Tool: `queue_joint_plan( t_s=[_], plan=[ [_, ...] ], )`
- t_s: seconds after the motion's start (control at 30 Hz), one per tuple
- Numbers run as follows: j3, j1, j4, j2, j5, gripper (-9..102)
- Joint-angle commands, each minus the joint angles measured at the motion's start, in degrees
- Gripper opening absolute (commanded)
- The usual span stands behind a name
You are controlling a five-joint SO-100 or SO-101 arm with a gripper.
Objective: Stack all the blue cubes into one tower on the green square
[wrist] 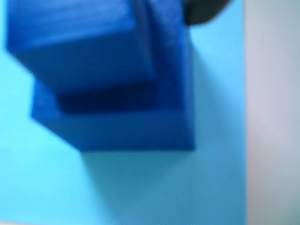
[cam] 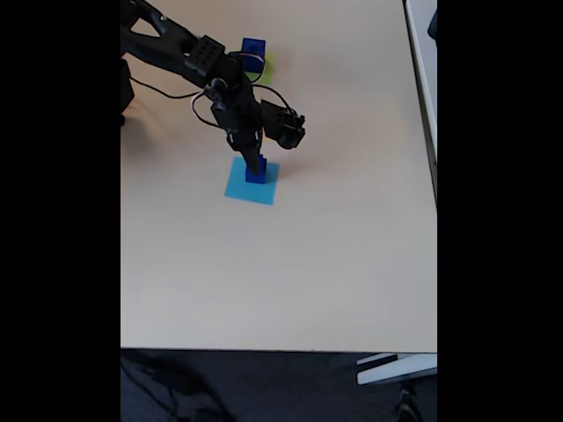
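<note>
Blue paper (cam: 252,185): right under my hand, flat on the table (cam: 334,264).
Stack (cam: 256,169): blue cubes piled on that blue paper, directly below my fingers; in the wrist view a smaller cube (wrist: 79,42) sits on a bigger one (wrist: 122,129).
My hand (cam: 247,148): down over the top of the stack; my fingers are apart.
Far cube (cam: 253,48): beyond my arm, on the green square (cam: 266,62).

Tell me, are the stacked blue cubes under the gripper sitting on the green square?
No, the stacked cubes sit on the light-blue square.
</note>
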Motion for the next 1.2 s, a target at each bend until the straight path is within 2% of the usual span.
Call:
queue_joint_plan(
  t_s=[0.0,0.2,0.33,0.67,0.9,1.0,1.17],
  plan=[
    [-0.26,0.53,-1.32,1.32,-0.44,17],
    [0.44,1.05,-2.55,1.32,-0.79,10],
    [0.70,1.23,-2.72,1.32,-0.62,0],
    [0.53,0.62,-1.85,5.19,-1.05,0],
    [-6.06,-1.32,7.65,8.70,0.88,0],
    [-8.88,-3.34,10.55,8.53,3.08,0],
    [-7.73,-9.67,10.63,7.47,10.99,0]
  ],
)
